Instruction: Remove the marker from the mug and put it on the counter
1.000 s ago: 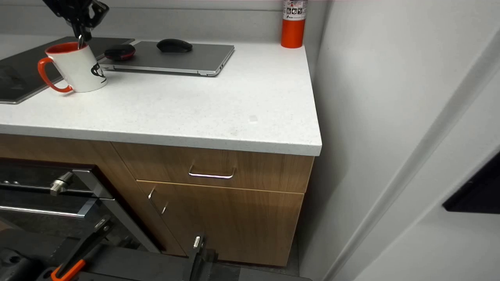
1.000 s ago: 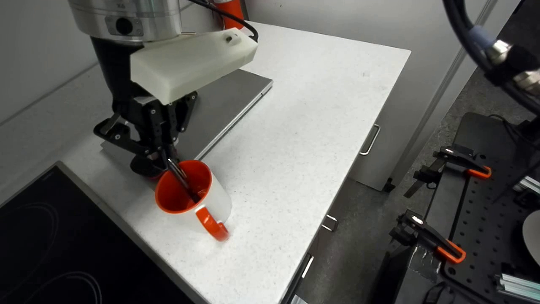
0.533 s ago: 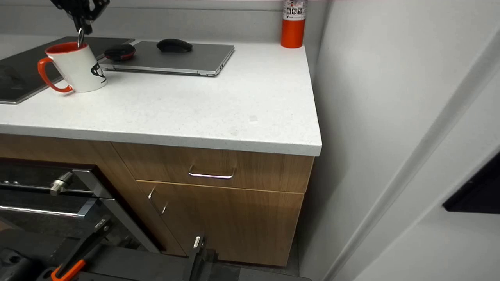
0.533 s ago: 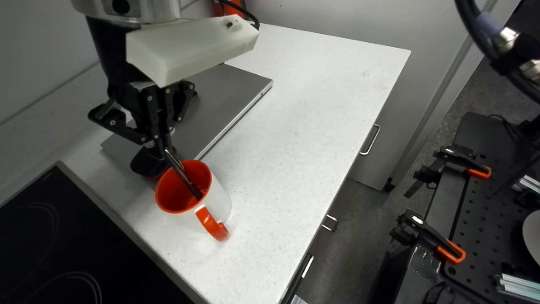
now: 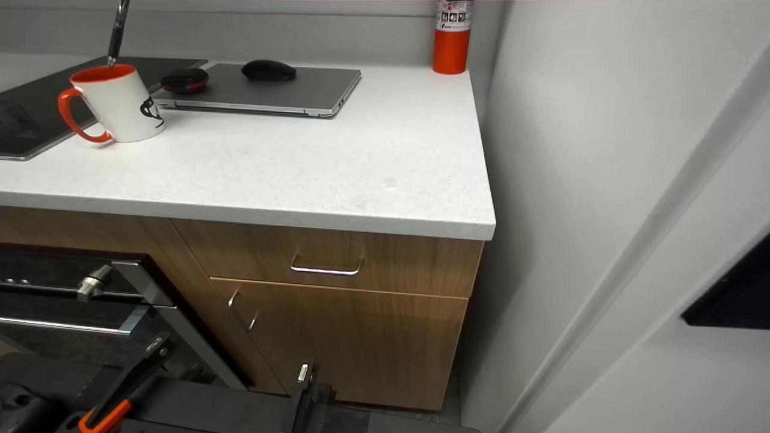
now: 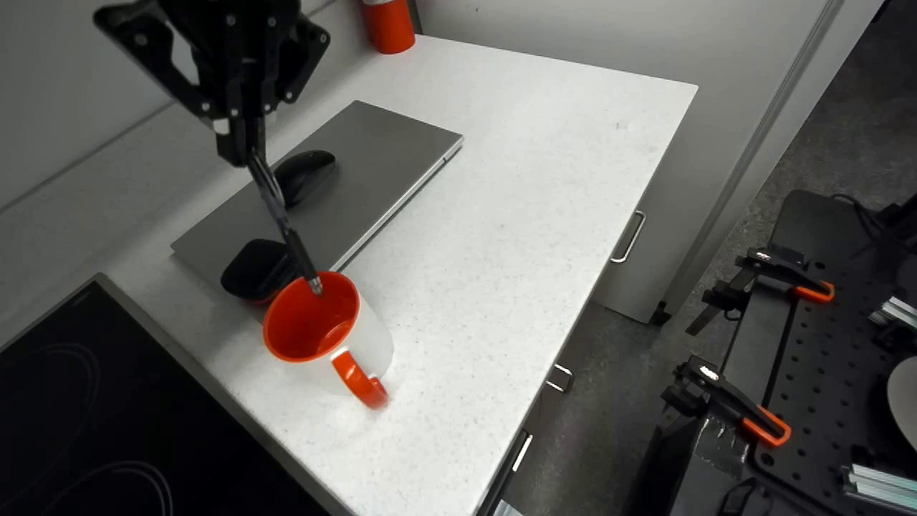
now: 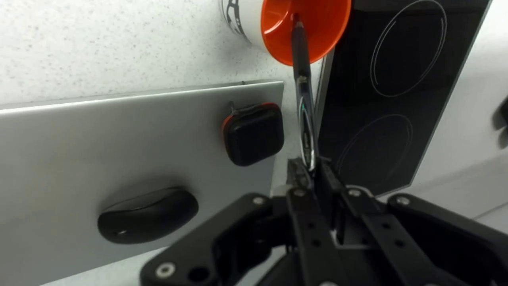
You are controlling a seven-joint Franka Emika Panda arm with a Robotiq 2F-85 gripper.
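Observation:
The marker (image 6: 285,226), a thin dark pen with a shiny metal clip, hangs tilted with its lower tip at the mug's mouth. It also shows in an exterior view (image 5: 117,33) and in the wrist view (image 7: 301,55). My gripper (image 7: 310,169) is shut on its upper end; the gripper (image 6: 242,143) is above the mug. The mug (image 6: 371,347), white with an orange-red handle and inside, stands upright on the counter (image 6: 516,215). It also shows in an exterior view (image 5: 123,111) and in the wrist view (image 7: 252,20). The gripper is out of frame in an exterior view.
A grey laptop (image 5: 313,90) lies beside the mug, bearing a black mouse (image 5: 269,70) and a small black case (image 5: 184,80). A black cooktop (image 6: 86,401) lies on the mug's other side. A red cylinder (image 5: 451,51) stands at the back corner. The counter's front edge (image 5: 337,222) is above wooden drawers.
My gripper has risen, drawing the marker upward from deep inside the mug until its tip is at the mug's mouth. The mug has not moved.

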